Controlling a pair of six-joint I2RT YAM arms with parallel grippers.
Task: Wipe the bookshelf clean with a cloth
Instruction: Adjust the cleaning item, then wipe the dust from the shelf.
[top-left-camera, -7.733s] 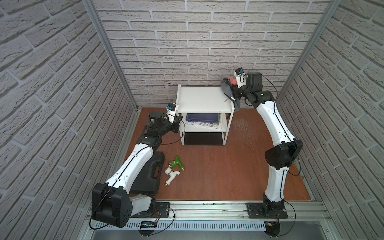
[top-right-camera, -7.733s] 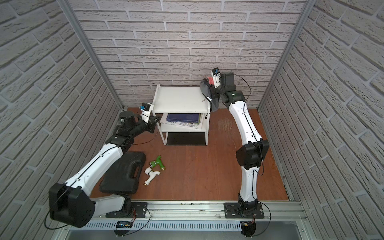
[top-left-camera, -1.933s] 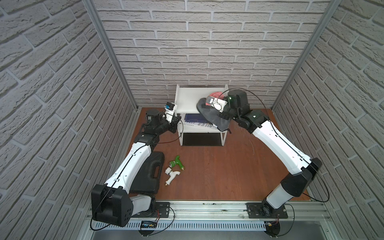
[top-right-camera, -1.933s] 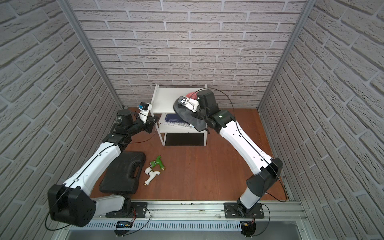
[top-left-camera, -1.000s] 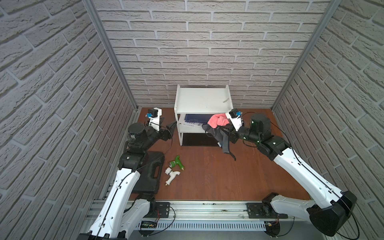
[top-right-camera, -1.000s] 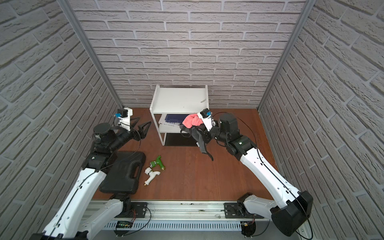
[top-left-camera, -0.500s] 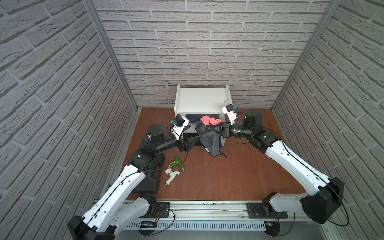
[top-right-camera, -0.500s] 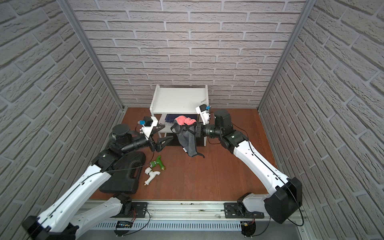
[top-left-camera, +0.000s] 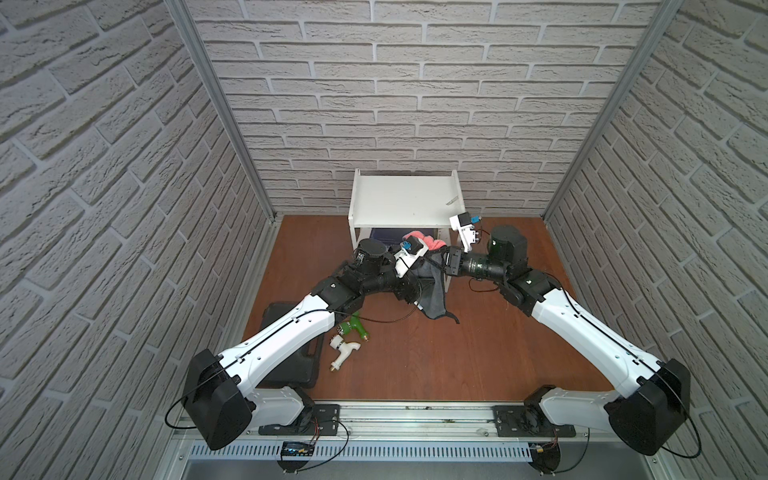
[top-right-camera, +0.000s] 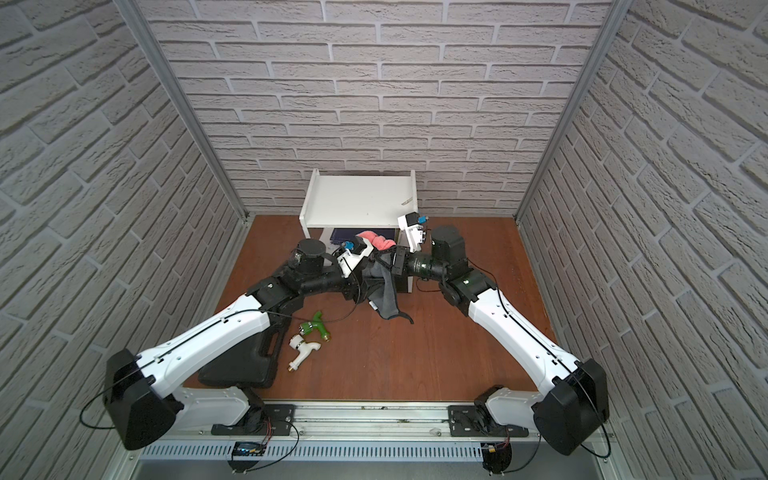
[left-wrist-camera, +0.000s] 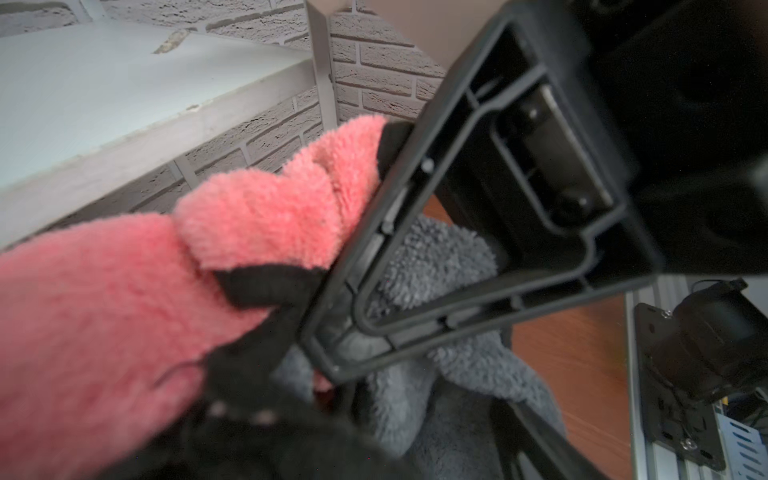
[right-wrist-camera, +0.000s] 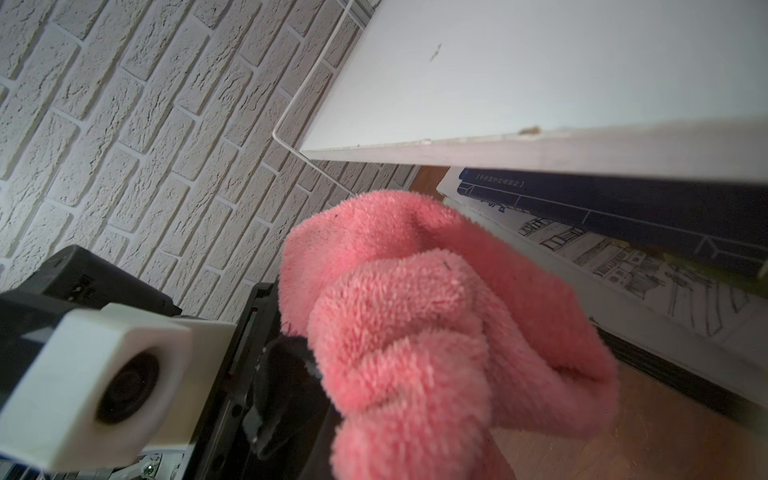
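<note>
Though pink-topped, cloth (top-left-camera: 432, 284) lengthwise vertical, grey tail downward.

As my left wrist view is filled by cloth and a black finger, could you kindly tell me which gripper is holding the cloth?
Observer: The right gripper is shut on the cloth.
Operator: Thank you. Does the cloth hang free below it?
Observer: Its grey tail droops toward the floor in both top views; I cannot tell whether it touches.
Operator: Is anything stored in the shelf?
Observer: The right wrist view shows a dark blue book lying inside the bookshelf, under its top.
</note>
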